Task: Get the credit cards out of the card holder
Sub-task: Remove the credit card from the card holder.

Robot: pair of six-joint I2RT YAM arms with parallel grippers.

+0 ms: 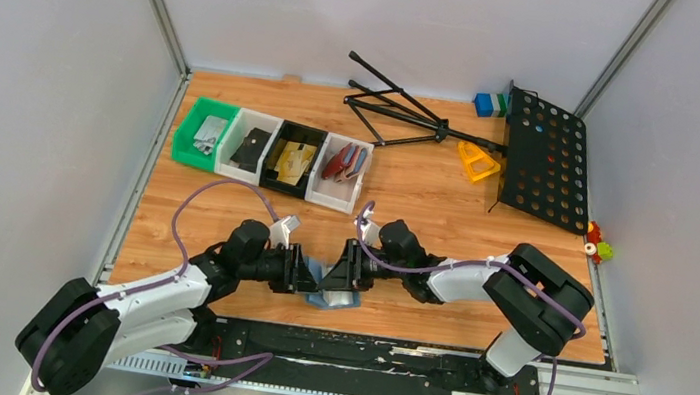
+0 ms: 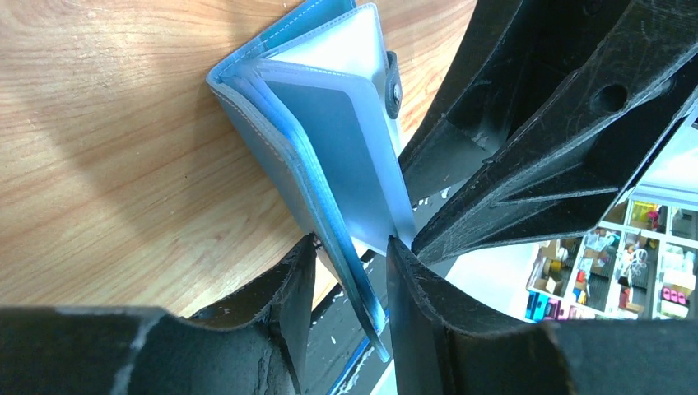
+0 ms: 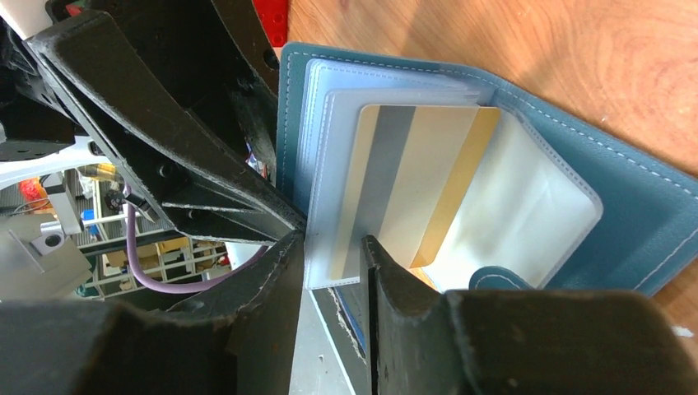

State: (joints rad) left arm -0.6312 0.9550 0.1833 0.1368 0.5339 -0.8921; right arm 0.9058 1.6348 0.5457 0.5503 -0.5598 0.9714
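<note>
Gold card [image 3: 411, 181] not yet out of the open holder [image 3: 642, 230]; left gripper [image 2: 352, 247] and right gripper [image 3: 332, 243] straddle it, pinch unclear.

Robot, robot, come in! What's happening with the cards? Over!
Left gripper jaws open, astride card holder edge. Right gripper jaws flank clear sleeve, grip unclear. Gold card not out yet. No obstacle seen.
</note>
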